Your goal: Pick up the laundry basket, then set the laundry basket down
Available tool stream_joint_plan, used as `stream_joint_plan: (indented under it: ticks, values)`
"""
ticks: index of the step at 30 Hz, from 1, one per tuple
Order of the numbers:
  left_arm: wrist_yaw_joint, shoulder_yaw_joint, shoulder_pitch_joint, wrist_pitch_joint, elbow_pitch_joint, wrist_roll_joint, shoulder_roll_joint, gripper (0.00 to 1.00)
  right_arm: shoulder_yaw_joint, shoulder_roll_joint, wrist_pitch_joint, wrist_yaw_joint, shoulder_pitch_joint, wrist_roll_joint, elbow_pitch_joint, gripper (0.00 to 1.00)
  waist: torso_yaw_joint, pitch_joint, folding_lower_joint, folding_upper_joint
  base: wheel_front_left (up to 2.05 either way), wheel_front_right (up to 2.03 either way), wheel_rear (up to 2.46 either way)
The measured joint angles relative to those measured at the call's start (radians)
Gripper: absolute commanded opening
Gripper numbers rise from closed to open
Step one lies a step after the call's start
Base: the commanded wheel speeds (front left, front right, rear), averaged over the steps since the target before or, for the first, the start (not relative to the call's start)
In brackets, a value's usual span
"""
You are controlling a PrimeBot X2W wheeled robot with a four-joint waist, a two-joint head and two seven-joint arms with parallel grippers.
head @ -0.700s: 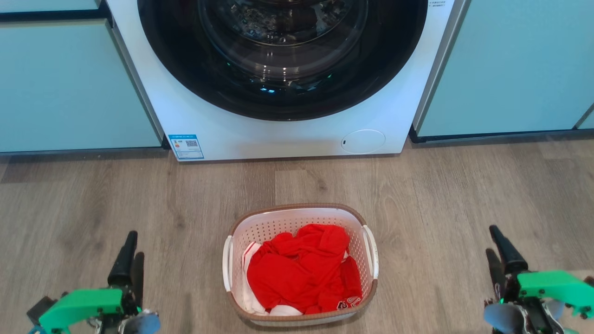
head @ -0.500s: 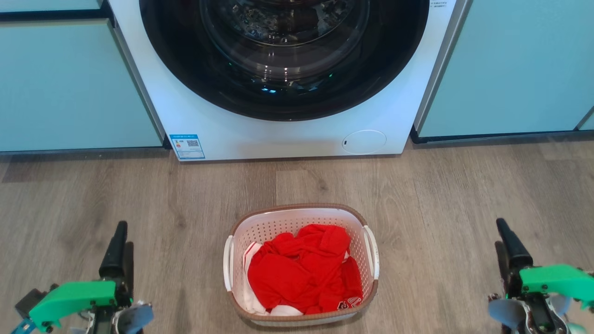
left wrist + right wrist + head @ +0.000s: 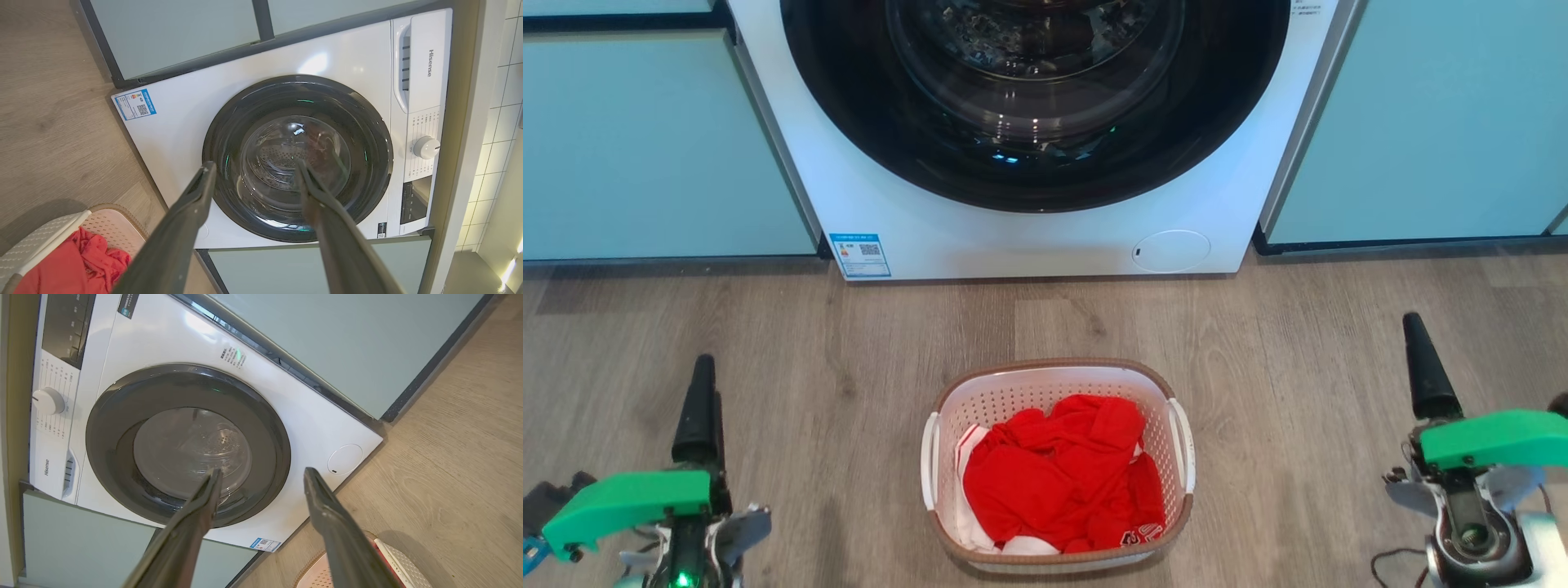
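Left fingers (image 3: 192, 212) and right fingers (image 3: 327, 514), each spread apart, point toward the washer (image 3: 1029, 237), flanking the laundry basket (image 3: 1013, 400).

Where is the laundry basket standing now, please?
In the head view, the laundry basket stands on the wooden floor at bottom centre, in front of the washing machine, midway between the left end effector and the right end effector.

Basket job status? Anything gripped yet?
Done: nothing. The laundry basket sits on the floor, untouched. In hand: left gripper and right gripper hang open on either side, apart from it. Left: grasp, lift, set down.
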Motion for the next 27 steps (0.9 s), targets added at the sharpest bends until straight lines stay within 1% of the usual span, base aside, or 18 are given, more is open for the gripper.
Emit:
stream_joint_plan:
  ticks: [3, 7, 12, 15, 17, 21, 27]
  values:
    - [0.0, 0.002, 0.0, -0.008, -0.011, 0.031, 0.0, 1.0, 0.011, 0.0, -0.007, 0.0, -0.001, -0.062, -0.027, 1.0, 0.002, 0.0, 0.0, 0.0, 0.0, 0.0, 0.0]
    - [0.0, 0.012, -0.005, -0.017, -0.039, 0.11, 0.0, 1.0, 0.052, 0.0, -0.018, 0.0, -0.007, -0.176, -0.064, 1.0, 0.005, 0.002, 0.0, 0.0, 0.0, 0.0, 0.0]
    - [0.001, 0.015, -0.023, -0.034, -0.084, 0.195, 0.0, 1.0, 0.084, -0.003, -0.034, 0.0, -0.025, -0.288, -0.089, 1.0, 0.008, 0.004, 0.0, 0.0, 0.0, 0.0, 0.0]
    - [0.013, 0.002, -0.023, -0.043, -0.113, 0.254, 0.0, 1.0, 0.108, -0.006, -0.041, 0.0, -0.025, -0.351, -0.104, 1.0, 0.009, 0.005, 0.0, 0.0, 0.0, 0.0, 0.0]
    - [0.028, -0.007, -0.023, -0.046, -0.144, 0.304, 0.0, 1.0, 0.117, -0.009, -0.046, 0.0, -0.026, -0.391, -0.113, 1.0, 0.009, 0.007, 0.0, 0.0, 0.0, 0.0, 0.0]
    - [0.082, -0.047, -0.024, -0.061, -0.198, 0.427, 0.0, 1.0, 0.144, -0.019, -0.057, 0.0, -0.034, -0.483, -0.13, 1.0, 0.009, 0.009, 0.0, 0.0, 0.0, 0.0, 0.0]
    - [0.134, -0.152, -0.024, -0.078, -0.235, 0.6, 0.0, 1.0, 0.165, -0.027, -0.076, 0.0, -0.046, -0.593, -0.149, 1.0, 0.008, 0.008, 0.0, 0.0, 0.0, 0.0, 0.0]
